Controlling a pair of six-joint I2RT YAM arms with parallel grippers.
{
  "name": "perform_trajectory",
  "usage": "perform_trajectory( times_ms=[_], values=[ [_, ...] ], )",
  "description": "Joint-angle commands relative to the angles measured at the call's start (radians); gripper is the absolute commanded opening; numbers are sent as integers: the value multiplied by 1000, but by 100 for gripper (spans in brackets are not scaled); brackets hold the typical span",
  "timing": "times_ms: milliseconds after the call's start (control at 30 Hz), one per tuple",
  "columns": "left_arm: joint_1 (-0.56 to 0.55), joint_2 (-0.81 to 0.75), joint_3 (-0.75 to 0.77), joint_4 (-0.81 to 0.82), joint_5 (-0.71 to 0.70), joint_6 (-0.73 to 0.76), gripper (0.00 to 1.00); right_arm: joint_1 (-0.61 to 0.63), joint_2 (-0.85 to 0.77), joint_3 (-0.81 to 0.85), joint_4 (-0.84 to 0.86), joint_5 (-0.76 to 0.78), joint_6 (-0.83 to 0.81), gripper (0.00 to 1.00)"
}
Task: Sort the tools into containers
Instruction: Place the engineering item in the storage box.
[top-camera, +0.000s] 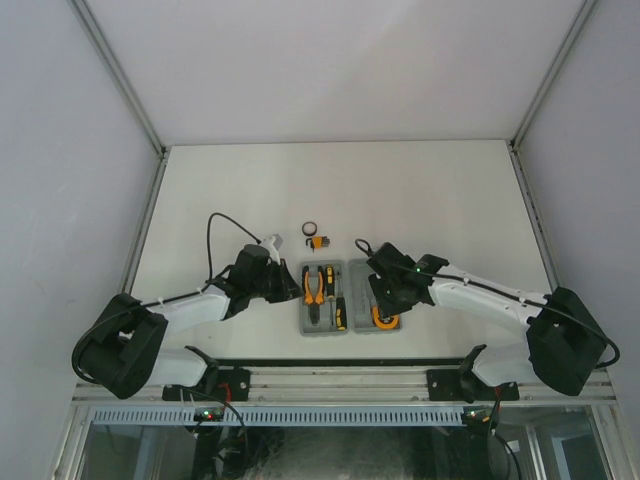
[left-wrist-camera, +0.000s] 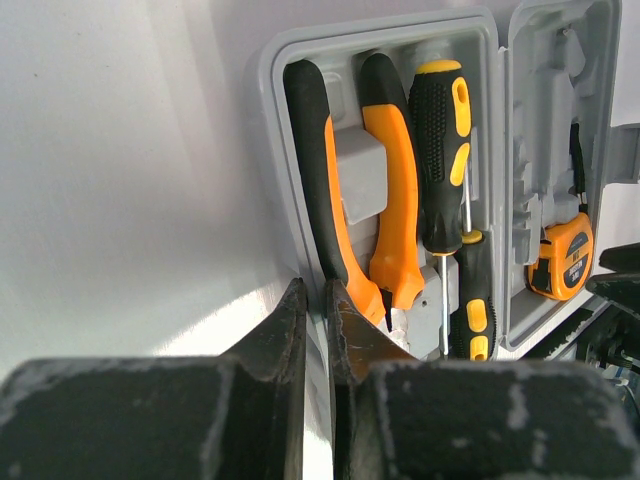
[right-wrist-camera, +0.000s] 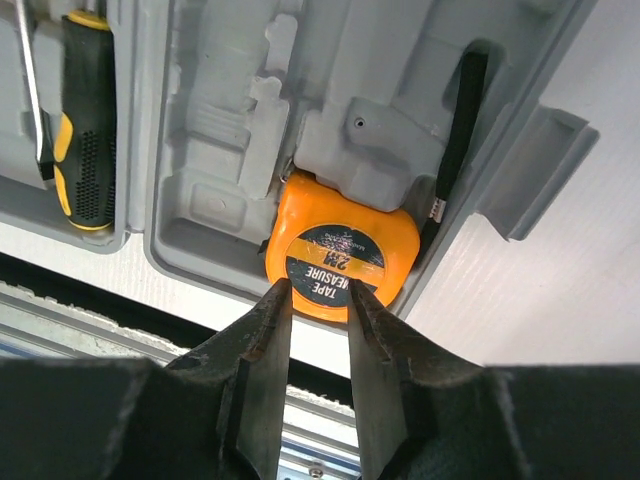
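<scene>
Your right end effector, fingers slightly spread, stood over the tape measure lying in the tool case. Your left end effector was pressed nearly together at its rim. Pushing off-centre could have tipped the tape measure from its recess.

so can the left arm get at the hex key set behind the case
Probably yes. The hex key set lies uncovered on the table just beyond the case, and the left gripper is beside the case's left edge, nothing between them.
</scene>
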Motion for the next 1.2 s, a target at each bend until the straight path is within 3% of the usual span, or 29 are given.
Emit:
perform_trajectory(
  times_ms=[0, 533, 733, 1033, 1167],
  values=[
    [-7, -11, 40, -50, -9, 30, 12, 10, 32, -7, 11, -30, 38, 28],
    [-7, -20, 54, -75, -2, 42, 11, 64, 210, -27, -11, -25, 80, 27],
    [-7, -42, 45, -83, 6, 31, 11, 53, 69, -15, -7, 37, 77, 40],
    [-103, -132, -9, -79, -58, -66, 11, 46, -197, 29, 39, 109, 36, 46],
    [-127, -150, -11, -99, -97, -86, 20, 50, -264, 19, 50, 153, 64, 49]
  ],
)
